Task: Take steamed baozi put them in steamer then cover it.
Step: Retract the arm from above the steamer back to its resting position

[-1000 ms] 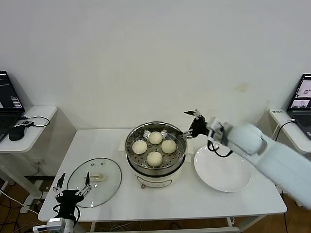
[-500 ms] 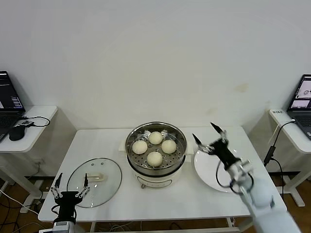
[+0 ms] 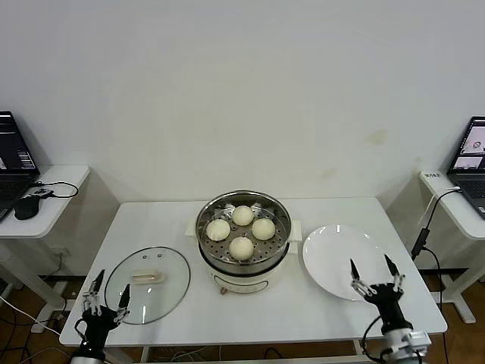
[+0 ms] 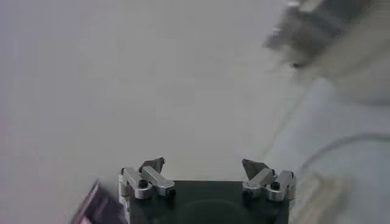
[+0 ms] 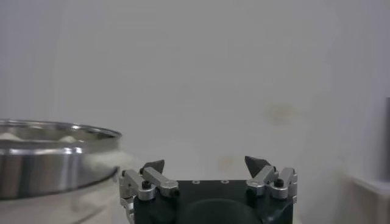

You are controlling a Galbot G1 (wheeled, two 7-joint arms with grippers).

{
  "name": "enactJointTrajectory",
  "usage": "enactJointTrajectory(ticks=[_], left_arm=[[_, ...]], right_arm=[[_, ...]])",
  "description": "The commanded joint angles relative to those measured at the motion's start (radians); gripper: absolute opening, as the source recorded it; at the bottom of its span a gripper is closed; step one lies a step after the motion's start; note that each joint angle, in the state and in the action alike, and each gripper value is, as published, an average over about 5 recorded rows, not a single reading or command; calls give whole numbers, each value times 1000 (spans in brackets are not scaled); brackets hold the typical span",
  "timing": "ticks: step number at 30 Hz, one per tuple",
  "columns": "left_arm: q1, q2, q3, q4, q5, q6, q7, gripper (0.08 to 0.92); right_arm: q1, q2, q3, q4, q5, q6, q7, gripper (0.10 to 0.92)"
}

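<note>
Several creamy-white steamed baozi (image 3: 241, 247) lie in the shiny steel steamer (image 3: 279, 241) on its white pot base at the table's middle. The steamer is uncovered. The cover (image 3: 173, 282), a clear glass lid with a cream handle, lies flat on the table to the steamer's left. My left gripper (image 3: 108, 293) stands open and empty at the table's front left edge, just before the cover. My right gripper (image 3: 372, 274) is open and empty at the front right, at the near rim of the plate. In the right wrist view the steamer's rim (image 5: 55, 155) shows off to the side of my right gripper (image 5: 206, 163).
A flat white plate (image 3: 333, 258) lies bare to the right of the steamer. Small side tables with laptops (image 3: 14, 155) stand beyond both ends of the table. In the left wrist view my left gripper (image 4: 204, 164) faces a plain wall.
The right arm has pulled back from the steamer's right rim, over the plate, down to the front right edge. The left gripper has stayed at about the same height at the front left.
</note>
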Motion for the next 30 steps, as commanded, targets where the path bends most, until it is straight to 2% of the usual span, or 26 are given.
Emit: enactJointTrajectory(ticks=[1,13,30], left_arm=[[-77,91,7,142,356,-17,33,823],[-224,114,62,243,357,-24,57,823],[-403,106,130,372,369,-26,63,823]], right_arm=[[-76,113,89,-1,-69,59,78,823],[-83,144,109,11,-88,84,110,823],[-106,159,142,13,-88,92,109,823]])
